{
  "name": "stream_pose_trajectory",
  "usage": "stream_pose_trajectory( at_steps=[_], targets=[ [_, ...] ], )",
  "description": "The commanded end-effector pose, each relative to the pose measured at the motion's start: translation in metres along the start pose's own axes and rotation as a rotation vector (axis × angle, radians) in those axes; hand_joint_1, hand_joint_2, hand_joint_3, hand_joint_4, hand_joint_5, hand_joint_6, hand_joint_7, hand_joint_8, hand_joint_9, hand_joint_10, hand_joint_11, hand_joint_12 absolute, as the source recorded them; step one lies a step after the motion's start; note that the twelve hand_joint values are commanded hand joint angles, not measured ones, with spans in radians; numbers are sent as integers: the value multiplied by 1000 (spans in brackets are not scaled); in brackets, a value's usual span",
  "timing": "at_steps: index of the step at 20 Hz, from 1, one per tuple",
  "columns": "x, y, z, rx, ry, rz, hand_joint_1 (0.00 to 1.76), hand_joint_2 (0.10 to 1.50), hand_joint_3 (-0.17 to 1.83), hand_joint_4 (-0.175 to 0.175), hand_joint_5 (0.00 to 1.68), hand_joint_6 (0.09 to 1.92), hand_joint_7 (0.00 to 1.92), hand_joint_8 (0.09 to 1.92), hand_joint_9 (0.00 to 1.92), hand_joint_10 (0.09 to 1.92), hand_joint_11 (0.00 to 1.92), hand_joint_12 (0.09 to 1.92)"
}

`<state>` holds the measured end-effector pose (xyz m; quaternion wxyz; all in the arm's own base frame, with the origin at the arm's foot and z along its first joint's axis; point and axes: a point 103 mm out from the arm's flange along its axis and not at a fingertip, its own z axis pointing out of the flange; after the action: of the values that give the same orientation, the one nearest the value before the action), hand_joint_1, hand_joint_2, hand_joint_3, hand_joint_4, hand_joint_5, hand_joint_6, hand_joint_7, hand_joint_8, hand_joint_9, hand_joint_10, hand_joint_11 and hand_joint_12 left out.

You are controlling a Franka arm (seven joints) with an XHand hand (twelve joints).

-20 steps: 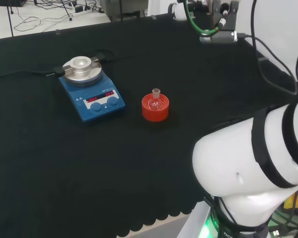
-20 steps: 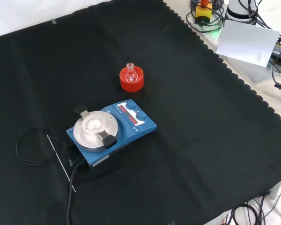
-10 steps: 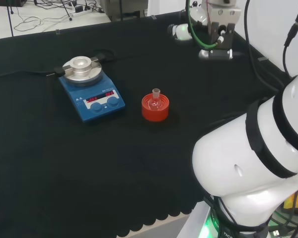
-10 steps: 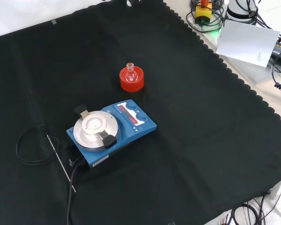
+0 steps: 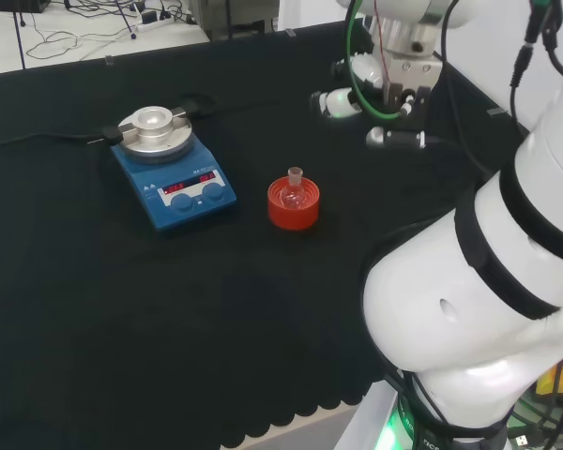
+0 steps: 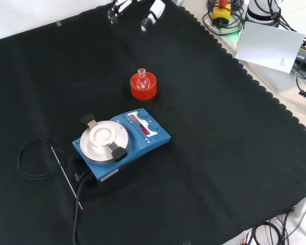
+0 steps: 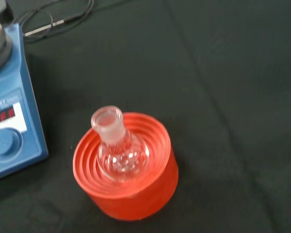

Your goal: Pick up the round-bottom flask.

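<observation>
Now the hand (image 5: 352,89) has come in over the far right of the cloth in the head view, where half a second ago it sat nearer the edge, its fingers (image 6: 152,13) straight and spread, holding nothing, so this looks like the approach and the grasp is not yet begun. The round-bottom flask (image 5: 294,188) stands upright in its red ribbed stand (image 5: 293,210), just right of the blue hotplate stirrer (image 5: 172,178) and well apart from the hand. The wrist view alone looks down the flask's open neck.
</observation>
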<state>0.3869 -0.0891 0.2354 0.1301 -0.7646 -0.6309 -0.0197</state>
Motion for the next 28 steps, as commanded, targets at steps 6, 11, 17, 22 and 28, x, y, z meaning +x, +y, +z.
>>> stream_pose_trajectory(
  at_steps=[6,11,17,22,28],
  targets=[
    [1,18,56,-5,62,-7,590,903,186,-34,391,87,70,560,243,699,0,1401],
    [5,24,73,5,37,-7,765,840,190,-41,416,87,81,597,264,713,0,1429],
    [1,30,85,10,26,-16,890,645,545,-41,496,87,73,654,265,719,0,1409],
    [3,31,94,-13,41,-26,919,595,650,-45,521,87,74,658,266,720,0,1392],
    [7,32,108,-7,88,-45,919,579,685,-50,558,87,65,653,251,715,0,1373]
  ],
)
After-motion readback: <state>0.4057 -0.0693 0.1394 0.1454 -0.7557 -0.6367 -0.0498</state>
